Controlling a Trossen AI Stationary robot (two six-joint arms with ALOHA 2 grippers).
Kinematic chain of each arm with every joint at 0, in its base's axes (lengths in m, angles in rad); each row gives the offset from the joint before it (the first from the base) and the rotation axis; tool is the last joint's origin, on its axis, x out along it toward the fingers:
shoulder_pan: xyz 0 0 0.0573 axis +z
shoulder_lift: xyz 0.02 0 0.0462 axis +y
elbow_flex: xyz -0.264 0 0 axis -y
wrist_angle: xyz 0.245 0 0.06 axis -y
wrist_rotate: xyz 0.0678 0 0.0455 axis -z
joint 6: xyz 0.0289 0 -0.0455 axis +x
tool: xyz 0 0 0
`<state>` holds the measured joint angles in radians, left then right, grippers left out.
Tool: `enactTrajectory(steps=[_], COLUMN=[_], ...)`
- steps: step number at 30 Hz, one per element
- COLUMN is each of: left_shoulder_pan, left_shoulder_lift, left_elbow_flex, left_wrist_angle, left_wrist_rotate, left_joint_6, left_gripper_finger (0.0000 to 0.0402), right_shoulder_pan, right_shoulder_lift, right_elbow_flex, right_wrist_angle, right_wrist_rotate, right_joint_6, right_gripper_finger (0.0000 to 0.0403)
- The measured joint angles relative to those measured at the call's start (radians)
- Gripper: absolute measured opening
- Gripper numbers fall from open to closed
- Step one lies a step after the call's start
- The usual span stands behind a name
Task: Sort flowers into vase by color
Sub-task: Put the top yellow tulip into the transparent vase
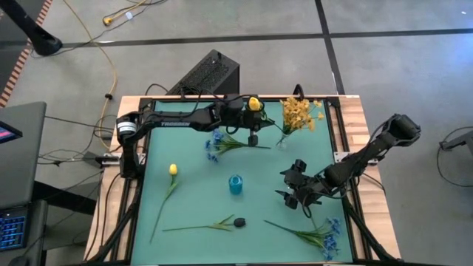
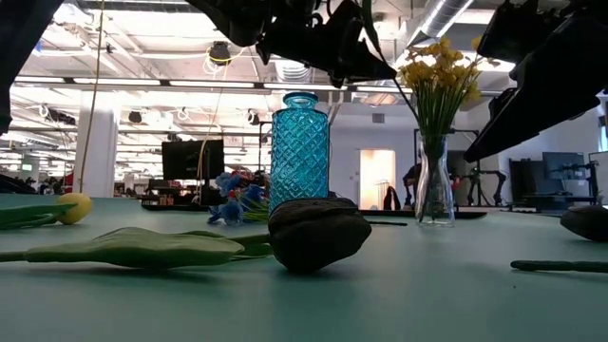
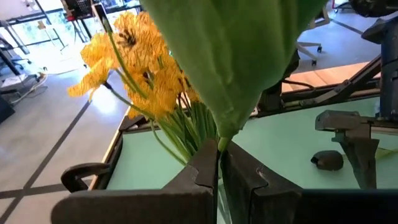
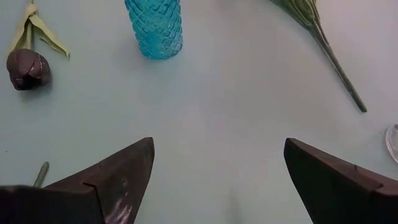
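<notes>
High view: left gripper [image 1: 253, 124] is up by the clear vase [image 1: 282, 140] of yellow sprays [image 1: 299, 112], pinching a yellow tulip [image 1: 254, 103]; right gripper [image 1: 294, 186] hangs spread beside the blue vase [image 1: 236, 184]. Low view: dark bud [image 2: 318, 233] lies right in front of the blue vase. Left wrist view: fingers [image 3: 205, 174] pressed on a green stem. Right wrist view: fingers [image 4: 118, 174] wide apart over bare mat

floor cable: a yellow cord [image 1: 111, 70] snaked over the grey floor past the table's far left corner
black box: ribbed dark case [image 1: 209, 74] sat right behind the table's far edge
laptop: open one [image 1: 15, 230] at the left
</notes>
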<state>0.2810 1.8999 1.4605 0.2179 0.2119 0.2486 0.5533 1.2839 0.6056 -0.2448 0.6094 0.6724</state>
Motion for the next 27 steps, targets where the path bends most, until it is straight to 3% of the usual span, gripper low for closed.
enactTrajectory(steps=[7, 15, 19, 27], left_shoulder_pan=[0.0, 0.006, 0.015, 0.024], left_shoulder_lift=[0.001, 0.146, 0.201, 0.225], left_elbow_flex=[0.011, 0.277, 0.365, 0.375], left_wrist_angle=[-0.009, -0.264, -0.305, -0.385], left_wrist_rotate=[0.0, 0.026, 0.043, 0.037], left_joint_6=[-0.008, 0.014, 0.007, 0.002], left_gripper_finger=[0.0, 0.0, 0.0, 0.0], right_shoulder_pan=[0.0, -0.006, -0.013, -0.019], right_shoulder_lift=[0.0, -0.002, -0.002, -0.002], right_elbow_flex=[0.0, 0.001, 0.001, 0.001], right_wrist_angle=[0.0, 0.001, 0.007, 0.007], right_wrist_rotate=[0.003, 0.012, 0.012, 0.005], right_joint_6=[-0.001, -0.018, -0.019, -0.019], right_gripper_finger=[0.0384, 0.0384, 0.0384, 0.0384])
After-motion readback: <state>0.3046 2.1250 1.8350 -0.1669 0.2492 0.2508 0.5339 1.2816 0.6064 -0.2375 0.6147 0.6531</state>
